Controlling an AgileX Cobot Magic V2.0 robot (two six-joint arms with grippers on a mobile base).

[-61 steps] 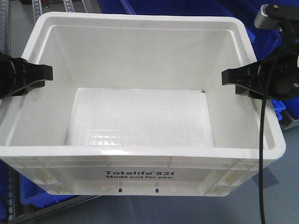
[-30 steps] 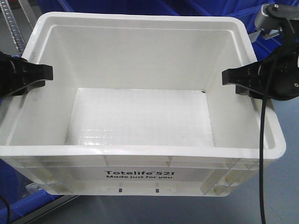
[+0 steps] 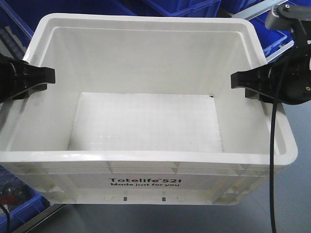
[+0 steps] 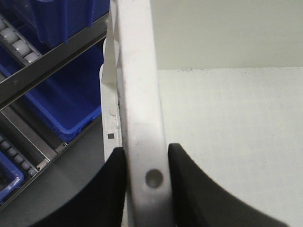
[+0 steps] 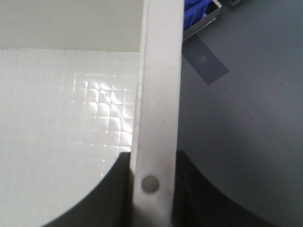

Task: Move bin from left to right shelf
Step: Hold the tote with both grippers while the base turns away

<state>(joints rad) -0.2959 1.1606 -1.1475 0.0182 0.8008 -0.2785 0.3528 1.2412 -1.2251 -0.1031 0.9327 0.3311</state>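
Gripping the bin (image 3: 146, 121) from both sides, the L end effector (image 3: 48, 76) was clenched on its left wall rim & the R end effector (image 3: 235, 80) on the right rim, each w/ one finger inside, one outside. Bin was empty, upright, print side facing the front camera, w/ blue bins (image 3: 184, 6) behind & grey floor (image 3: 291, 204) below right.

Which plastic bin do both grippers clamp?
The large white rectangular plastic tote printed Totelife 521: left gripper and right gripper pinch its side rims; blue plastic bins go untouched.
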